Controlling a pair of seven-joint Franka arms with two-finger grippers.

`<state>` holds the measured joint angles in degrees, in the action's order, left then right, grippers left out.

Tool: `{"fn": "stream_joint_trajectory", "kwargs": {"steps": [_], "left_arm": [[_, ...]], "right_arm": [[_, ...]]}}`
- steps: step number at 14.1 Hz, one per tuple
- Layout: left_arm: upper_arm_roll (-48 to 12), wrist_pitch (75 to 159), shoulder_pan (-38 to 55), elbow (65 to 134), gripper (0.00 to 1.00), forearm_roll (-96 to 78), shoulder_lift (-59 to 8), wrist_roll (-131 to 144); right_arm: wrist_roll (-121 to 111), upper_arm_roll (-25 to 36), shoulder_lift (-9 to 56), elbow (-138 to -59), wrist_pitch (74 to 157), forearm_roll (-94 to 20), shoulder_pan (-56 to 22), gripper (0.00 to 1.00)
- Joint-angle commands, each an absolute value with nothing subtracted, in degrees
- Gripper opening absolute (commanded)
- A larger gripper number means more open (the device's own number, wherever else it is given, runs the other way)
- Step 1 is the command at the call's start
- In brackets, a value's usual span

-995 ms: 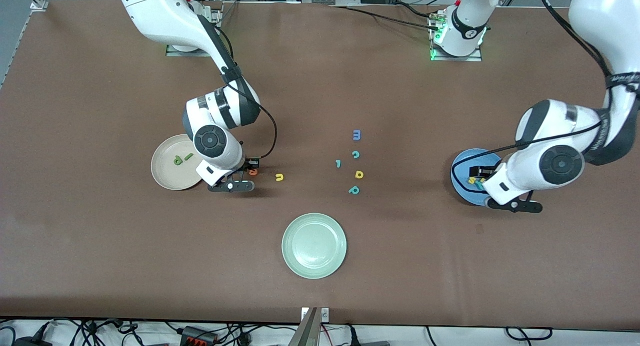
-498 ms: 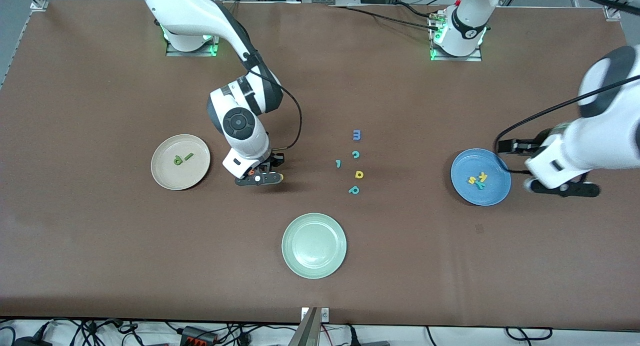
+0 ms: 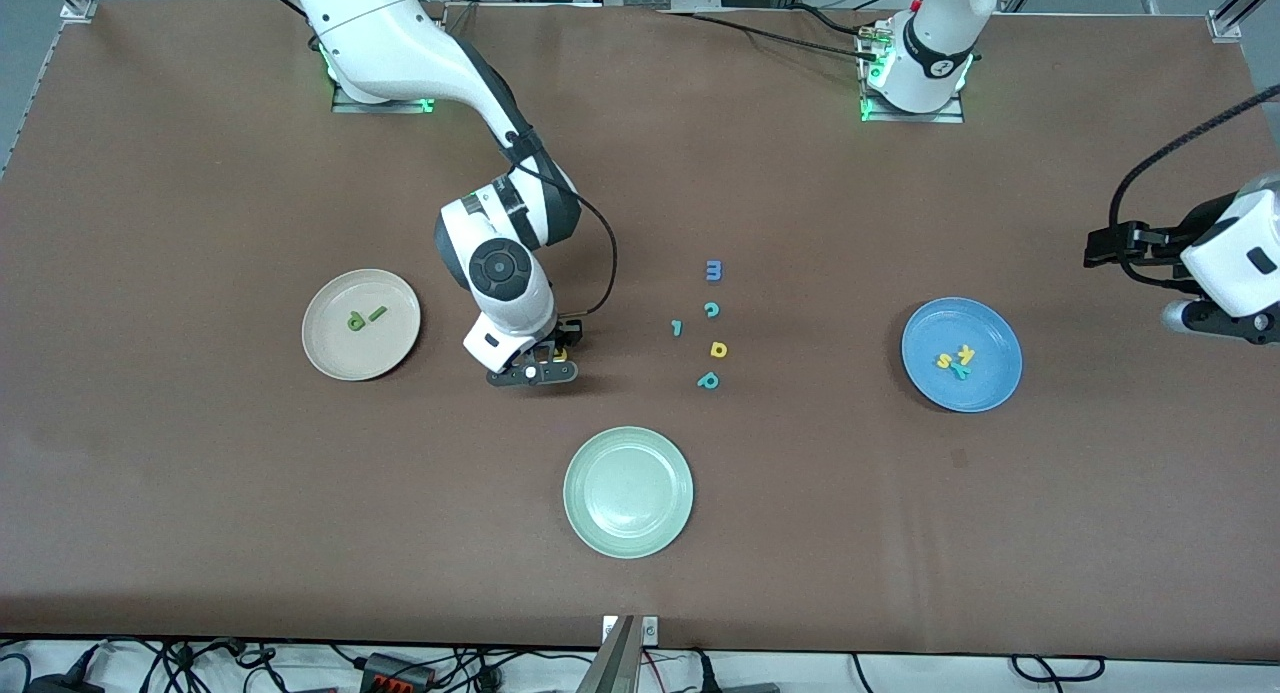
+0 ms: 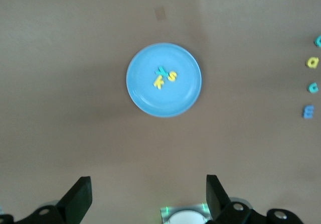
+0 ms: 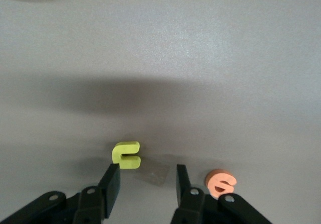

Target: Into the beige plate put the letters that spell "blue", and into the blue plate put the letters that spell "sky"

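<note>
Front view: I see three plates and loose foam letters on the brown counter [image 3: 200,533].
Right gripper [image 3: 535,370]: low over the counter, between the beige plate [image 3: 335,358] and the loose letters at mid-counter.
Right wrist view: the right gripper [image 5: 146,181] is released, with only bare counter between its fingers [image 5: 111,184].
u [image 5: 126,155]: yellow, flat on the counter just off one fingertip; from the front I catch only a sliver of it [image 3: 561,354] beside the gripper.
e [image 5: 221,182]: orange, on the counter just outside the other finger, not gripped.
b [image 3: 356,321] and l [image 3: 377,313]: both green, lying side by side in the beige plate.
Blue plate [image 3: 965,398]: toward the left arm's end; it holds the s [image 3: 943,360], k [image 3: 966,353] and y [image 3: 959,370], bunched near its middle.
Left gripper [image 3: 1210,321]: up over bare counter at the left arm's end, off to the side of the blue plate.
Left wrist view: the left gripper [image 4: 148,199] is spread wide and carries nothing; I see the blue plate [image 4: 145,96] with its s [image 4: 172,76], k [image 4: 158,83] and y [image 4: 161,71].
Spare letters: blue m [image 3: 713,270], teal c [image 3: 711,310], teal hook [image 3: 677,327], yellow a [image 3: 718,349] and teal loop [image 3: 708,380], clustered at mid-counter.
Green plate [image 3: 600,518]: nearest the front camera.
</note>
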<state>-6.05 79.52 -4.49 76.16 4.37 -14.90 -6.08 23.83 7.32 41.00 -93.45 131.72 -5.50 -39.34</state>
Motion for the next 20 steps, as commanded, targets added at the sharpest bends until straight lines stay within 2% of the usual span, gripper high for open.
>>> {"fn": "stream_joint_trajectory", "kwargs": {"steps": [1, 2, 3, 6, 12, 16, 20], "left_arm": [[-0.97, 94.52, 0.96, 98.63, 1.00, 2.82, 0.83, -5.63], [-0.79, 99.70, 1.66, 104.01, 1.00, 2.64, 4.45, -4.23], [-0.36, 102.02, 1.84, 105.37, 1.00, 2.64, 5.70, -4.04], [3.50, 102.57, 4.22, 102.41, 1.00, 2.29, 4.05, -4.48], [3.08, 98.35, 3.43, 98.45, 1.00, -1.23, 2.02, -4.66], [3.08, 95.54, 3.78, 95.63, 1.00, -1.05, 0.62, -4.48], [3.08, 95.89, 4.13, 94.57, 1.00, -0.53, -0.17, -4.31]], "right_arm": [[26.10, 7.38, 42.27, -90.80, 131.48, -5.98, -39.81, 0.56], [26.63, 7.30, 43.06, -89.49, 131.40, -5.98, -40.08, 0.56], [27.15, 7.29, 43.76, -88.78, 131.40, -5.98, -40.77, 0.55], [26.90, 7.29, 44.64, -88.59, 131.40, -5.54, -40.87, 0.54], [26.80, 7.29, 45.88, -88.24, 131.48, -5.19, -40.87, 0.51], [26.81, 7.29, 46.23, -88.24, 131.48, -5.19, -41.22, 0.41], [26.28, 7.47, 46.50, -88.24, 131.40, -5.01, -40.87, 0.18]]}}
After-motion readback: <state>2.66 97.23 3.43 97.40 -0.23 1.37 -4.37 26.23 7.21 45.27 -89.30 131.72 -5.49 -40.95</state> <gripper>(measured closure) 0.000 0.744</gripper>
